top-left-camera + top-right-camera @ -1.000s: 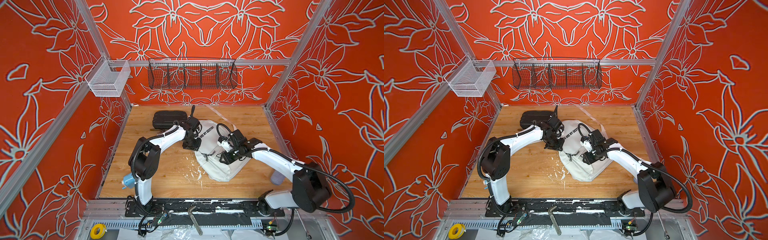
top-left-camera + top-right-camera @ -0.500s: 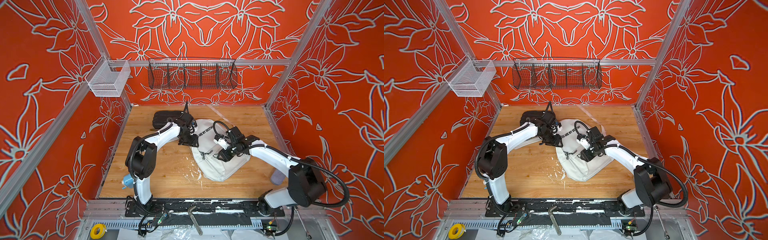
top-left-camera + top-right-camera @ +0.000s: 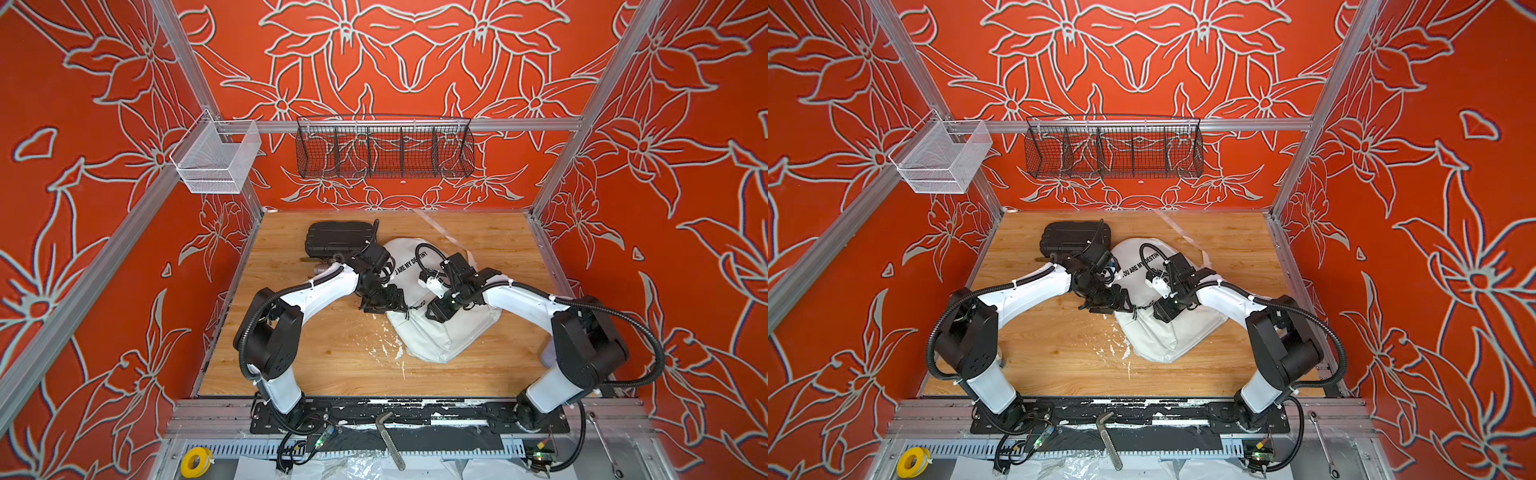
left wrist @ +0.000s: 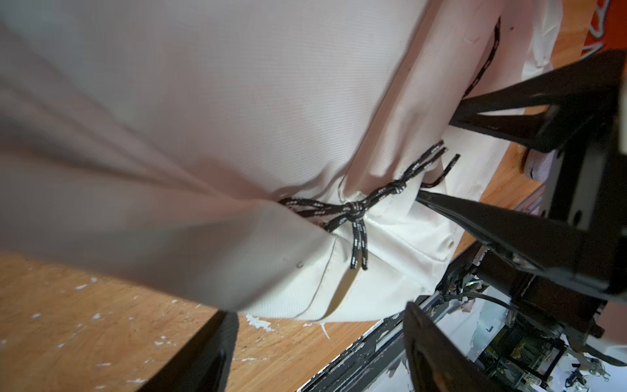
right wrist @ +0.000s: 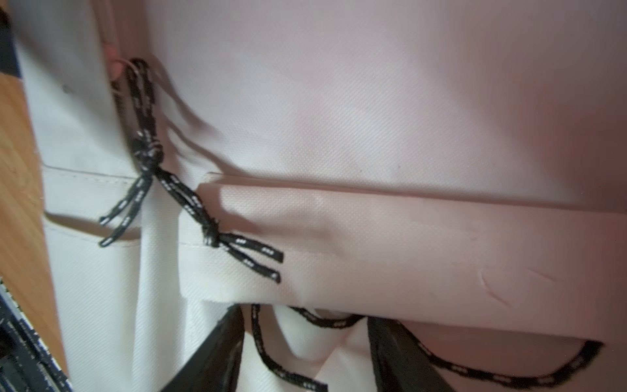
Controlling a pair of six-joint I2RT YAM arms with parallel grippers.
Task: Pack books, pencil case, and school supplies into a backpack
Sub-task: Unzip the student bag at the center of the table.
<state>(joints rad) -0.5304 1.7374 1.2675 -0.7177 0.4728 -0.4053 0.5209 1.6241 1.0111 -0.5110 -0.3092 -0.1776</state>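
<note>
The white backpack (image 3: 440, 332) lies flat on the wooden floor, print side up, and fills both wrist views (image 4: 271, 101) (image 5: 373, 118). Its knotted black cord zip pulls (image 4: 356, 212) (image 5: 149, 152) hang loose. My left gripper (image 3: 385, 304) (image 4: 319, 310) is at the bag's left edge, open with nothing between its fingers. My right gripper (image 3: 437, 311) (image 5: 305, 339) rests on the bag's middle, jaws apart over fabric and a slack cord. A sliver of the lilac pencil case (image 3: 547, 355) (image 4: 539, 166) shows behind the right arm. The books and school supplies are out of view.
A black ribbed hard case (image 3: 336, 239) and a grey metal fitting (image 3: 318, 269) lie behind the left arm. A black wire basket (image 3: 384, 145) and a white mesh basket (image 3: 216, 162) hang on the walls. White flecks (image 3: 386, 345) spot the floor.
My left gripper went from shut to open and slid from the bag's top toward the front along its left edge. My right gripper's jaws widened.
</note>
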